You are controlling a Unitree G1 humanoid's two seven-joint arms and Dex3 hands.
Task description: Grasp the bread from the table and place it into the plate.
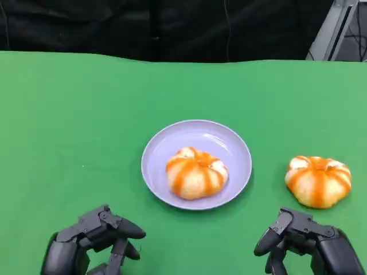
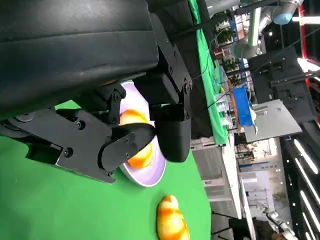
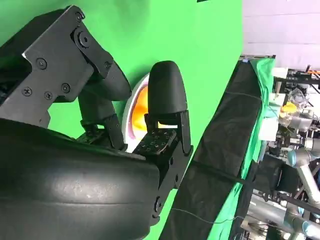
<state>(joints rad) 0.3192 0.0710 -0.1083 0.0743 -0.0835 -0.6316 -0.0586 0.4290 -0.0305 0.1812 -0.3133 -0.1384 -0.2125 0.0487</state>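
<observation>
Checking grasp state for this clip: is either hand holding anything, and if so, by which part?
Nothing is held. The left hand and right hand hover empty near the table's front edge. One bread lies in the plate; the other bread sits untouched on the table.

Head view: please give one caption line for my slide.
One bread on the lilac plate, another bread on the green table.

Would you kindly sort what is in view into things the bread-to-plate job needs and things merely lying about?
Job:
bread on the table
plate
right hand, nearest that bread, holding nothing

Lying about:
bread in the plate, already placed
left hand, holding nothing
green table
</observation>
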